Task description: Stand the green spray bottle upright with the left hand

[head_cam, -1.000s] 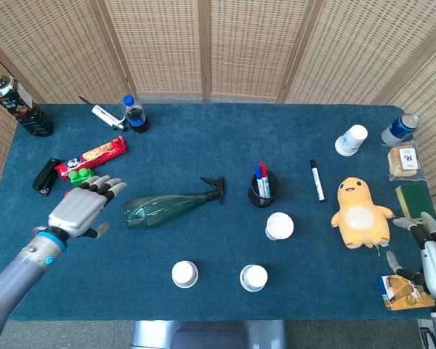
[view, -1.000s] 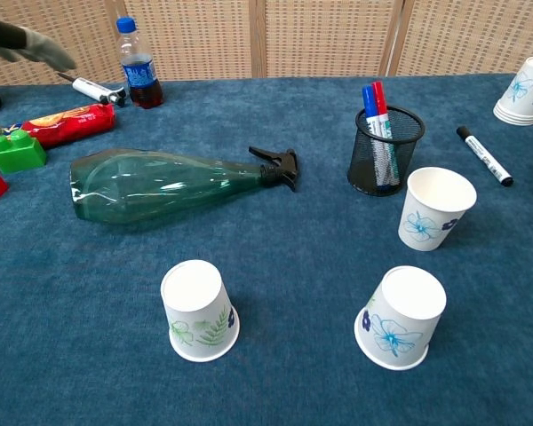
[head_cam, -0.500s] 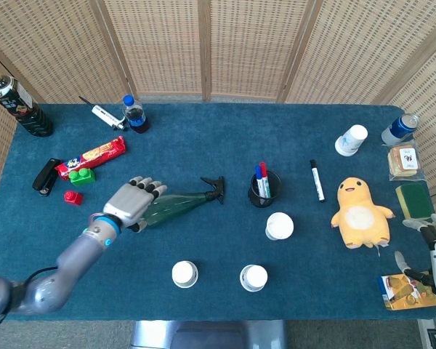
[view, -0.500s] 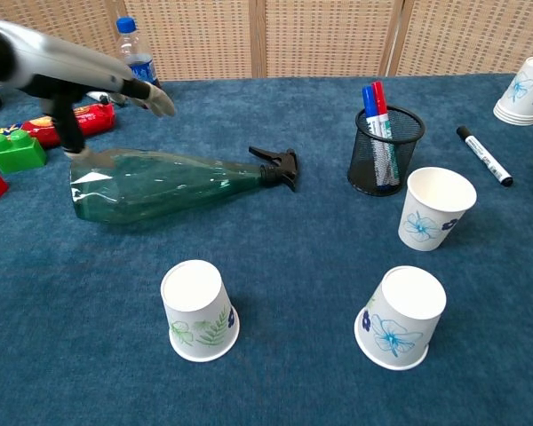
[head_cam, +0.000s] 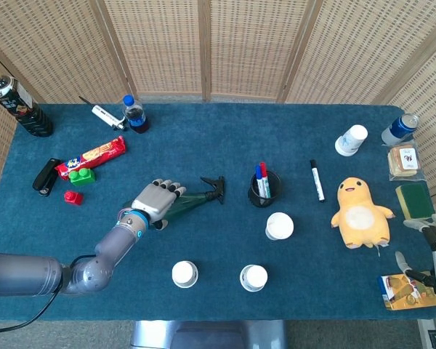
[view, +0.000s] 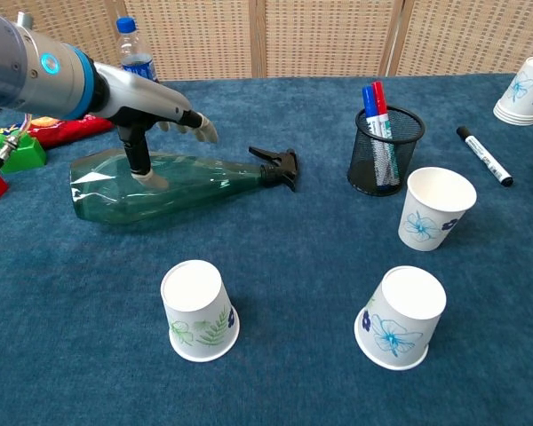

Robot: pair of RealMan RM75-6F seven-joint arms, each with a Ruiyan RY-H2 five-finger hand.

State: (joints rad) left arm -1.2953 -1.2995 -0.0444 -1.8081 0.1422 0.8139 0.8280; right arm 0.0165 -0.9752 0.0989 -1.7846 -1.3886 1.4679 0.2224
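Now, bottle: the green spray bottle [view: 160, 184] lies on its side on the blue surface [view: 293, 266], black nozzle toward the mesh pen cup [view: 385, 153].
Left hand: the left hand [view: 155, 111] is over the bottle's wide body, fingers spread, thumb hanging at the bottle's near side; not yet closed around it.
Right hand: the right hand [head_cam: 430, 243] sits at the surface's far right edge, fingers apart, holding nothing.
Change: a second ago the left hand hovered left of the bottle's base; it has moved onto the bottle.

The spray bottle [view: 160, 185] is translucent green with a black trigger; the worktop [view: 293, 284] is deep blue; near paper cups [view: 199, 311] are white with leaf and blue-flower prints; the plush [head_cam: 360, 214] at right is yellow.
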